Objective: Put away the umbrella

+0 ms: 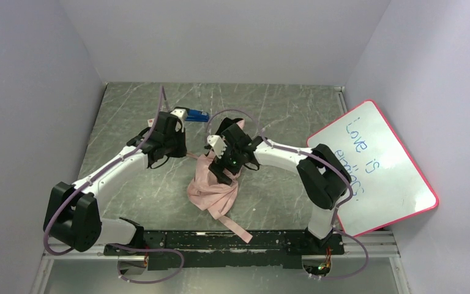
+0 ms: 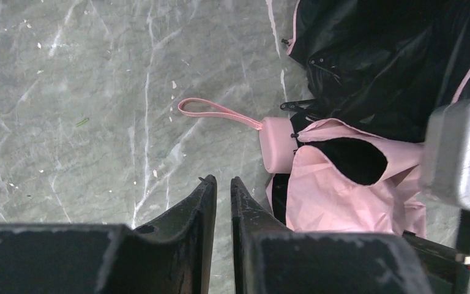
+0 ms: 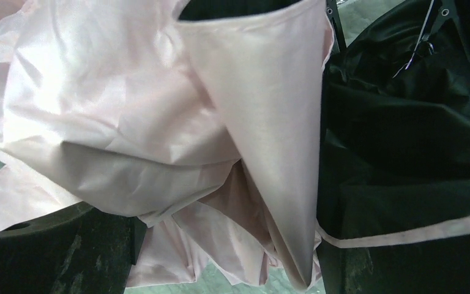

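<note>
The pale pink umbrella lies crumpled in the middle of the table, and its long pink strap trails toward the near edge. In the left wrist view I see its small pink handle with a loop, the pink fabric and the black lining. My left gripper hovers just left of the handle, nearly shut and empty. My right gripper sits on the umbrella's middle. Its jaws stand wide apart with loose pink fabric bunched between them. The shaft is hidden.
A whiteboard with a pink frame and blue writing leans at the right side. Grey walls close in the table on the left, back and right. A small blue and white part shows by the left wrist.
</note>
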Robot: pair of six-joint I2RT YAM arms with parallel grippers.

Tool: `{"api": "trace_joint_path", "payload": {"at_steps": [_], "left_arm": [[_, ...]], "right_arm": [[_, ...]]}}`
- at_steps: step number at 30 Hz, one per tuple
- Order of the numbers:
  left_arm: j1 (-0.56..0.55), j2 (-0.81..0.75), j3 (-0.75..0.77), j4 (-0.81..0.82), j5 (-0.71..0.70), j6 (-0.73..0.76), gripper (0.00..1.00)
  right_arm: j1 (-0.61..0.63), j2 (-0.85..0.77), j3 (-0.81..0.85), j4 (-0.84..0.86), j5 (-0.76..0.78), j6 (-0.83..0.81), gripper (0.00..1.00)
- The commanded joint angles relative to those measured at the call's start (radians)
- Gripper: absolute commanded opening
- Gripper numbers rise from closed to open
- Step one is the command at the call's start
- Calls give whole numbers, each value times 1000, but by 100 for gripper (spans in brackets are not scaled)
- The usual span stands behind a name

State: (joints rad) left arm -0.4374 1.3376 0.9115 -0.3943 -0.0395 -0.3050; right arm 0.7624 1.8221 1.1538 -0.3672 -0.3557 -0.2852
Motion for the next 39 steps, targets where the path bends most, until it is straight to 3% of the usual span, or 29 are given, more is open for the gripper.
{"api": "trace_joint_path", "payload": {"at_steps": [1,3,8,15,21,25,27,33,39], "left_arm": [[12,-47,25,7,30,15,20],[12,-55,30,2,30,18,20],[18,-102,42,7,60,18,24],[23,-114,53,8,71,36,26],[27,-121,53,21,74,41,25],[29,-133,56,23,68,45,24],[31,-139,57,24,60,45,25],[34,-159,61,37,66,21,25],[35,-184,65,88,104,-29,28]], "right_arm": [[43,14,-52,-39,116,-33,91],[60,19,-59,-36,130,-41,84],[97,11,-100,4,221,-50,52],[134,-24,-148,87,486,-66,28],[169,-26,-184,274,838,-133,30],[194,-32,-232,434,981,-200,32],[202,-44,-241,468,984,-212,36],[215,-155,-234,409,845,-126,68],[246,-402,-260,352,753,67,80]]}}
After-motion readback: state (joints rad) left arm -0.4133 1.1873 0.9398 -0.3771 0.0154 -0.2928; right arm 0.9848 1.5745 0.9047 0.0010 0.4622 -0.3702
